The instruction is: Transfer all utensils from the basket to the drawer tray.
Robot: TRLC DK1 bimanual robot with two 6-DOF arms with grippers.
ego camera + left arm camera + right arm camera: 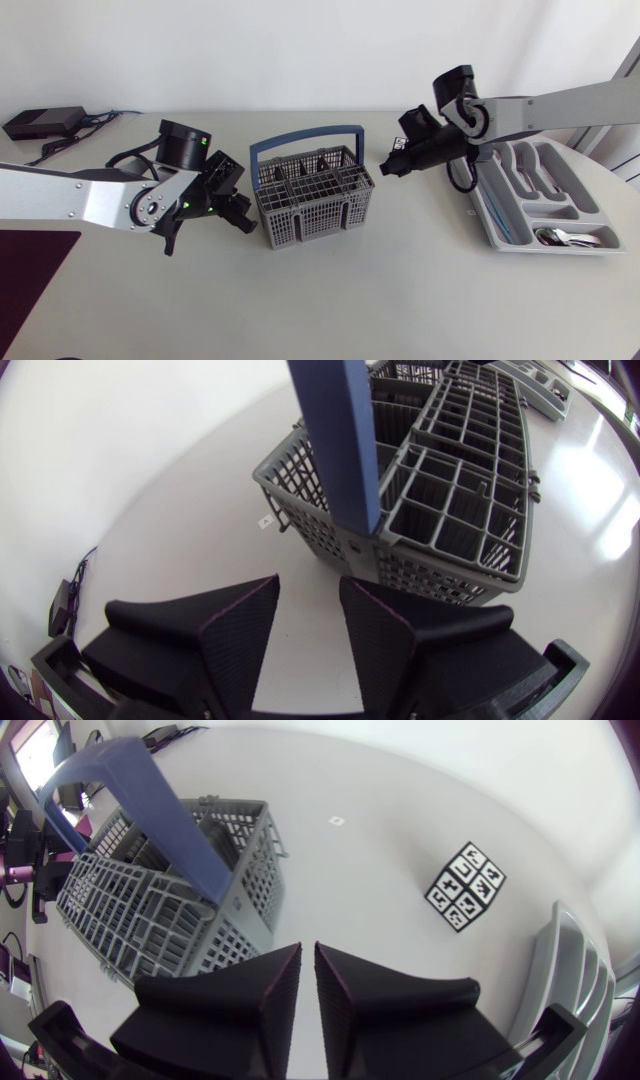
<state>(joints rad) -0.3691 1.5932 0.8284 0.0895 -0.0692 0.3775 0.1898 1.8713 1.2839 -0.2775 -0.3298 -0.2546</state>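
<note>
Just ahead of the left gripper [310,588] stands the grey basket [450,500], its blue handle [340,440] rising over the nearest corner. The fingers sit a modest gap apart and hold nothing, with only table [150,480] showing between them. On the basket's other side the right gripper [308,955] hangs with its fingers drawn almost together, a thin slit left, empty — basket ahead to one side, drawer tray [575,980] beside it on the other. Metal utensils [560,237] lie in one end compartment of the tray.
</note>
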